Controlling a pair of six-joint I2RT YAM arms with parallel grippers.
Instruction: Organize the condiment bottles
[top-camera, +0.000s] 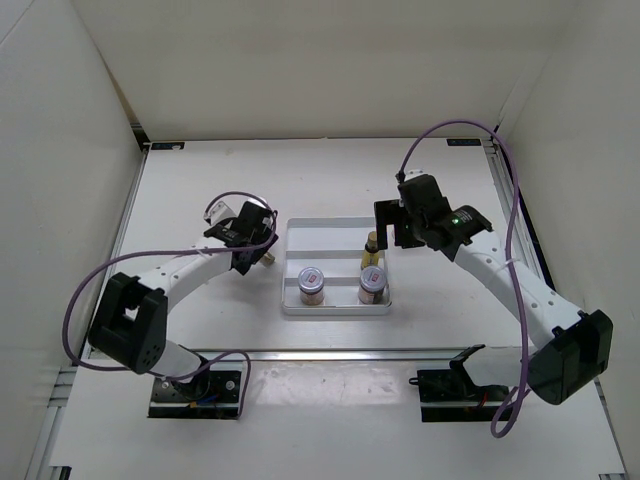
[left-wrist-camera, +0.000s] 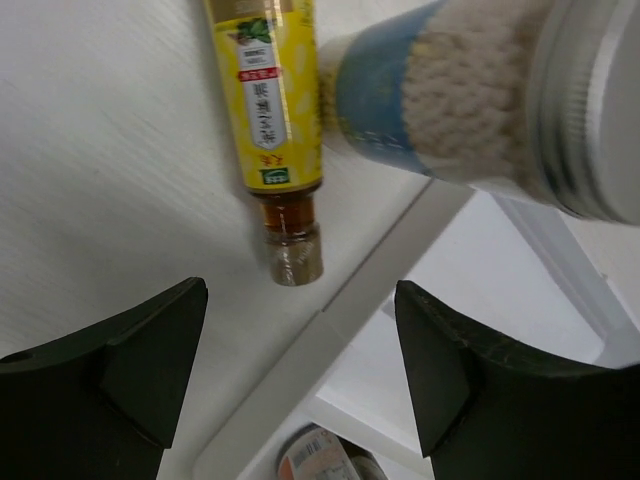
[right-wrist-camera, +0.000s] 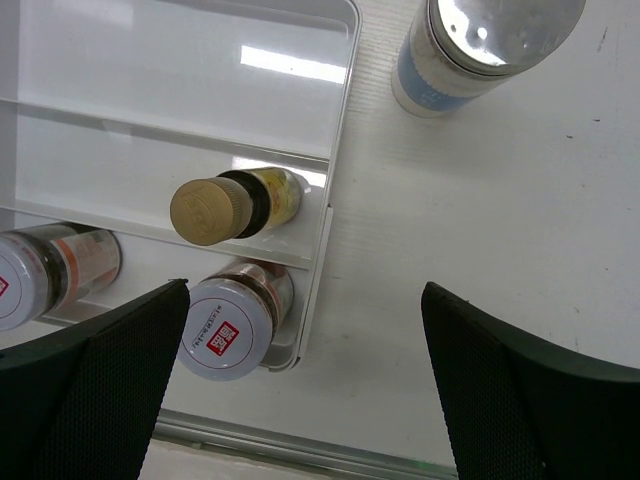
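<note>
Lying on the table (left-wrist-camera: 110, 200) just outside the tray (left-wrist-camera: 330, 330), a yellow bottle (left-wrist-camera: 268, 110) points its cap at the rim, a white cylinder (left-wrist-camera: 440, 90) just beside it. Inside stand an upright yellow bottle (right-wrist-camera: 210, 210) and two pinkish jars (right-wrist-camera: 225, 330); a second cylinder (right-wrist-camera: 480, 50) stands outside, right. Both the left gripper (left-wrist-camera: 298, 330) and the right gripper (right-wrist-camera: 305, 300) gape, empty. Half loaded, I judge; next the left jaws must straddle the lying bottle.

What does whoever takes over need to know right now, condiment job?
Left gripper open, empty, near a yellow bottle lying on the table by the tray; a white cylinder next to it.
Right gripper open, empty, at the tray's right edge; second white cylinder stands on the table there.
Done: two pink jars and one upright yellow bottle in the tray.
Left: three bottles outside.
</note>
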